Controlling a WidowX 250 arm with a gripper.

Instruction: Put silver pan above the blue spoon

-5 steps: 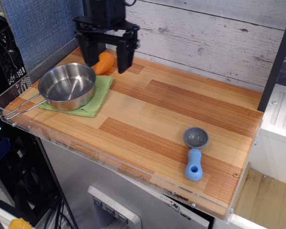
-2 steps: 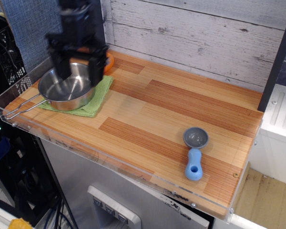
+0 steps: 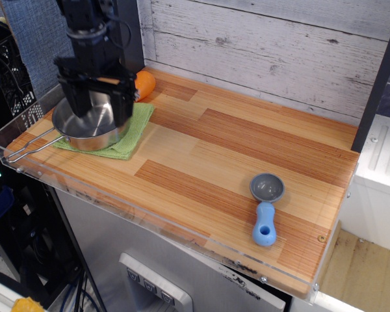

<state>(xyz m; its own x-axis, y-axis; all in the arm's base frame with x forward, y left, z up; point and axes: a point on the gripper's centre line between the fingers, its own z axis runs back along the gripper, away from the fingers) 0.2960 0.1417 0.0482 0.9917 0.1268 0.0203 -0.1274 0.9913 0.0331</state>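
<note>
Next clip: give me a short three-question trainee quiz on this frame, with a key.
1. True or false: the silver pan rests on a green cloth.
2. What lies nearest the table's front right corner? A) orange object B) blue spoon C) pan
3. Fill in: the gripper hangs with its fingers spread over the ____.

Key:
1. True.
2. B, the blue spoon; the orange object sits by the back wall.
3. Pan; the fingers are apart, nothing held.
</note>
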